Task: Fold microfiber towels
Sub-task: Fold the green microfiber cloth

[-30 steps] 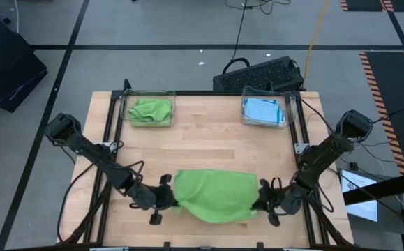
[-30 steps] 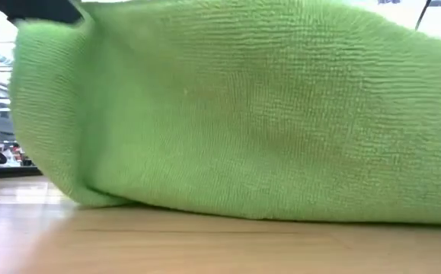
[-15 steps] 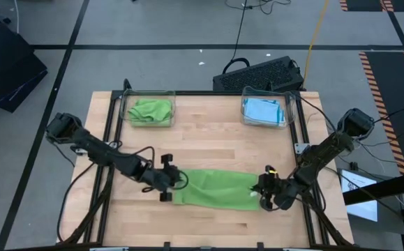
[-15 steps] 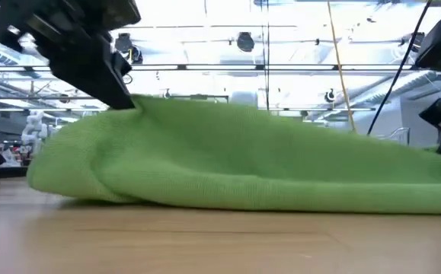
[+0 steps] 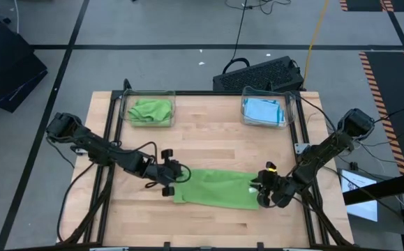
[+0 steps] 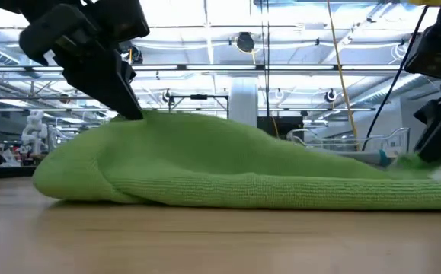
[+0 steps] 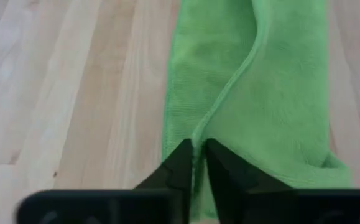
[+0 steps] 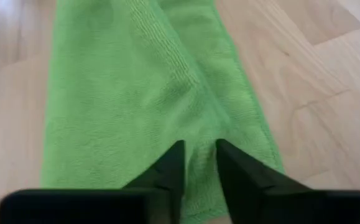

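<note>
I see lime towel folded into strip, lower centre of table. Left gripper at its left end, right gripper at right end, both slightly parted over the fold; whether either is pinching cloth, cannot tell.

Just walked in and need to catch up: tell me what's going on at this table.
Two robot arms are folding a lime green towel near the table's front edge. It lies as a folded strip. The left gripper sits at the strip's left end, the right gripper at its right end, each with its fingers slightly apart over the cloth edge. At the back, one clear bin holds another green towel and a second bin holds a light blue towel.
</note>
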